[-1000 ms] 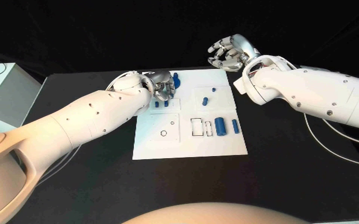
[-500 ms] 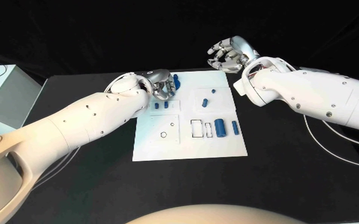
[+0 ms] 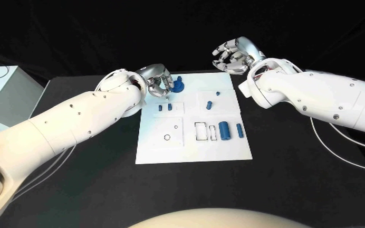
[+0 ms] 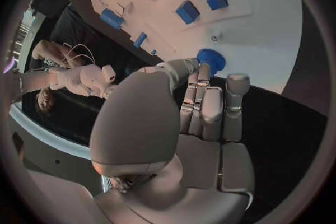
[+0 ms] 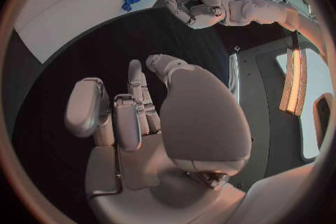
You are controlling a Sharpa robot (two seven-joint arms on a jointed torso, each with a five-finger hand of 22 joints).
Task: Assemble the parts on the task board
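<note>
While the left hand (image 3: 154, 82) hovers at the task board's (image 3: 228, 151) upper-left corner, fingers curled on a small blue part, beside a blue gear-like part (image 3: 178, 85), the right hand (image 3: 234, 55) sits upper right, off the board, fingers curled, empty.

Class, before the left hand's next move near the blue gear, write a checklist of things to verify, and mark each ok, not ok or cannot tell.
1. Left hand holds nothing: not ok, a small blue part is between its fingers.
2. Gear lies on the board: ok.
3. Left hand touching the gear: cannot tell; its fingers are close beside it.
4. Right hand clear of the board: ok, raised beyond the far edge.
5. Large cylinder and pegs undisturbed on the board: ok.
</note>
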